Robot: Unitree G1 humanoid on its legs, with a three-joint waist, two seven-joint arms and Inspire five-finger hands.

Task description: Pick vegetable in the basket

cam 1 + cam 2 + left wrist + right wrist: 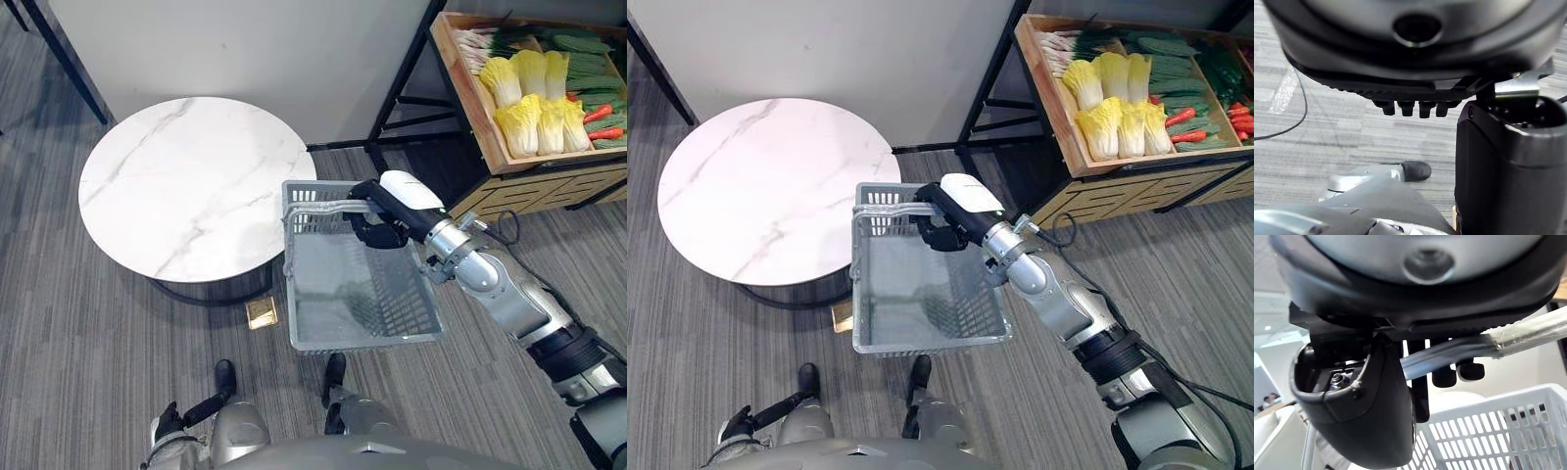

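The grey basket (364, 342) is held just beside the round marble table (186, 176), its handle (328, 207) clasped by the curled fingers of the right hand (388, 223). The vegetables (534, 103) are seen in a wooden crate (468, 98), well apart from the table. The left hand (165, 427) is seen relaxed, nearer than the table, with nothing held.

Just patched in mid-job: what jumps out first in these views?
The grey basket, empty, hangs from the right hand, which is curled round its handle, beside the round marble table. At the far right, a wooden crate holds pale yellow cabbages, red carrots and green vegetables. The left hand hangs low at the robot's left side.
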